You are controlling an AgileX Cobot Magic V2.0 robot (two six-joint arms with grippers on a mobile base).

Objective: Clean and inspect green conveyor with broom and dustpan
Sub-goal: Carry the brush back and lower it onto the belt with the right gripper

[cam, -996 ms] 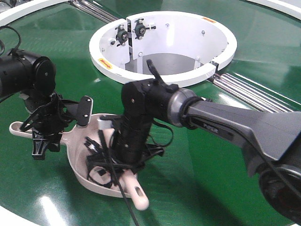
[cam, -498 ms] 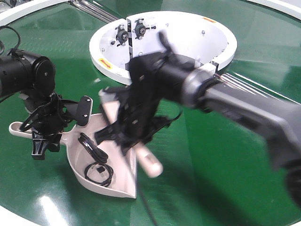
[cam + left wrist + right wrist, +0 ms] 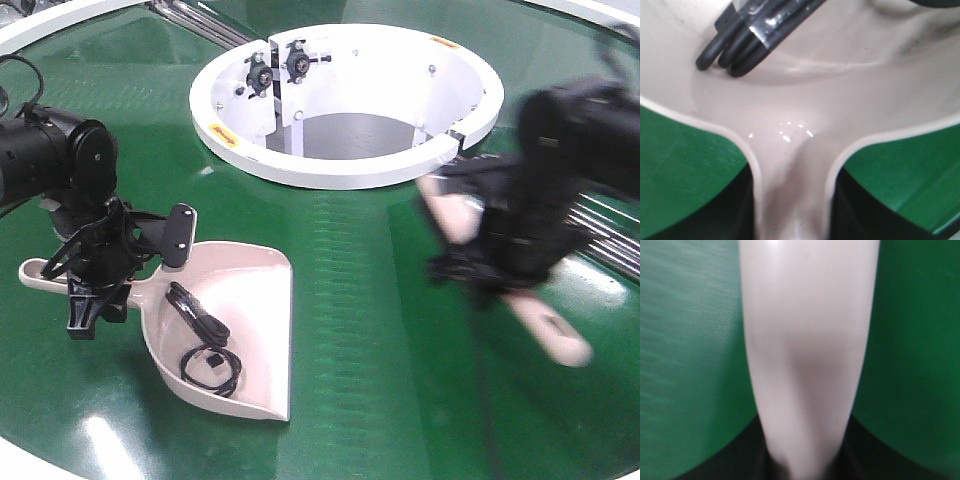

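Though blurred, broom [image 3: 548,328] in right claw [image 3: 497,268]

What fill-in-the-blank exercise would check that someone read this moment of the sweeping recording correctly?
1. The dustpan, resting on the green belt, holds a cable coloured ____.
2. The left tool is shut on the dustpan's ____.
3. The right tool is shut on the ____.

Missing words: black; handle; broom.
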